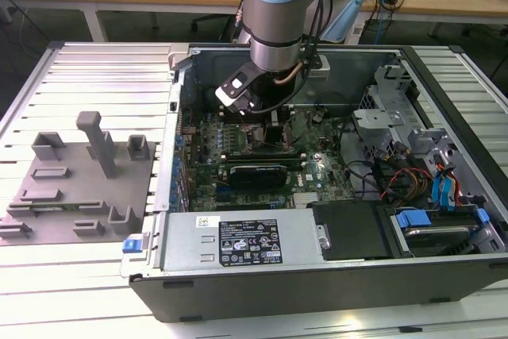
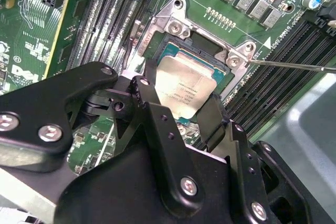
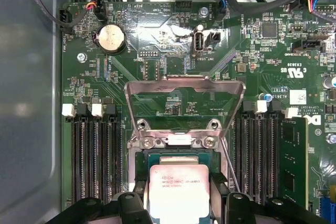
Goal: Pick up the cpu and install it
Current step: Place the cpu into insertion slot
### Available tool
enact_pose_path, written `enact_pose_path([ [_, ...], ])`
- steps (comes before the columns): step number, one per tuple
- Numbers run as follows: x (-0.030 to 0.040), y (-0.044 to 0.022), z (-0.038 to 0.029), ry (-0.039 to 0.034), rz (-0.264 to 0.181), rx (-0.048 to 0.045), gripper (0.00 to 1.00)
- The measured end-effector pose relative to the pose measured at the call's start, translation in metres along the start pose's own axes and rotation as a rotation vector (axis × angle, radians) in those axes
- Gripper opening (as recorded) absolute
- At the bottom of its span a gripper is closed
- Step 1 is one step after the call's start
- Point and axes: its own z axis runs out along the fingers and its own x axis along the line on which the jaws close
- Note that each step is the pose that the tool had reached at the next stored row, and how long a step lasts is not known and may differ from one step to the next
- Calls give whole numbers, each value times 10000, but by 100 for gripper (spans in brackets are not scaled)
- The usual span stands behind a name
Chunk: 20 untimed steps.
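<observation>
End effector (image 3: 178, 199) grips cpu (image 3: 179, 190) over open socket (image 3: 157, 157).

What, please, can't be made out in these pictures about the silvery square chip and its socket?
Silvery-grey square cpu: one edge cut off by the frame, first wrist view.
Its sides: covered by the black gripper and its fingers, both wrist views.
Whether it sits fully in the black square socket: too fine to tell.

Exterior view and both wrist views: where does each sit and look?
Exterior view: off the arm, looking down into the open computer case; arm shows.
First wrist view: on the wrist, straight down at the motherboard; fingers show.
Second wrist view: on the wrist, slanted; fingers show.
Both wrist views share the cpu between the fingers.
</observation>
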Motion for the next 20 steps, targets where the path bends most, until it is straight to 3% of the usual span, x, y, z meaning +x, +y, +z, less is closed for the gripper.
enact_pose_path([
  [20, 9, -8, 30, 9, 1, -5, 55],
])
